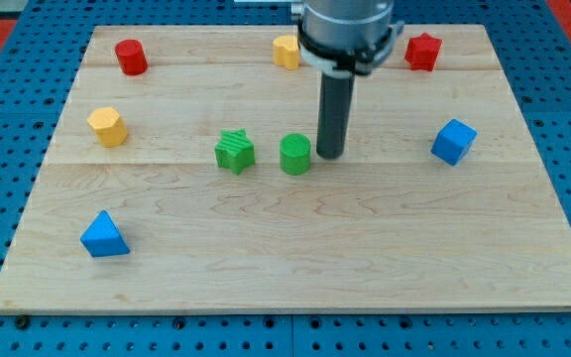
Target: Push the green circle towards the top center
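Observation:
The green circle (295,154) sits on the wooden board (295,248) near the middle, a little above centre. My tip (329,156) is down on the board just to the right of the green circle, very close to it or touching its right side. A green star (234,151) lies just left of the circle. The arm's grey body hangs over the top centre of the board.
A red cylinder-like block (131,57) is at top left, a yellow block (285,51) at top centre partly behind the arm, a red star (422,51) at top right. A yellow hexagon (108,126) is at left, a blue cube (453,141) at right, a blue triangle (103,236) at lower left.

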Robot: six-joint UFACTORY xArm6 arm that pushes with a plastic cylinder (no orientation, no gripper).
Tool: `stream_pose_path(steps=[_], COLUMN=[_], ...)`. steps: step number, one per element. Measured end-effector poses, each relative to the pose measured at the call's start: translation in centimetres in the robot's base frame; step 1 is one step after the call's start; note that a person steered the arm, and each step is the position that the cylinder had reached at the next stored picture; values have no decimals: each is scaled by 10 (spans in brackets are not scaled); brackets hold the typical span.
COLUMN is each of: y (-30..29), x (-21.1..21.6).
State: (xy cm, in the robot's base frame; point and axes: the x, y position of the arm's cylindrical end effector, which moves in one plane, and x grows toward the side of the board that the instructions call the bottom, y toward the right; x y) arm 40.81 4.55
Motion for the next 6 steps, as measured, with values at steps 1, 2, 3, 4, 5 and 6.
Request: stream_pose_path(steps=[1, 2, 3, 4, 5, 6], y=[36, 43, 8, -29, -42, 17], x=[14, 59, 63, 57, -6, 15])
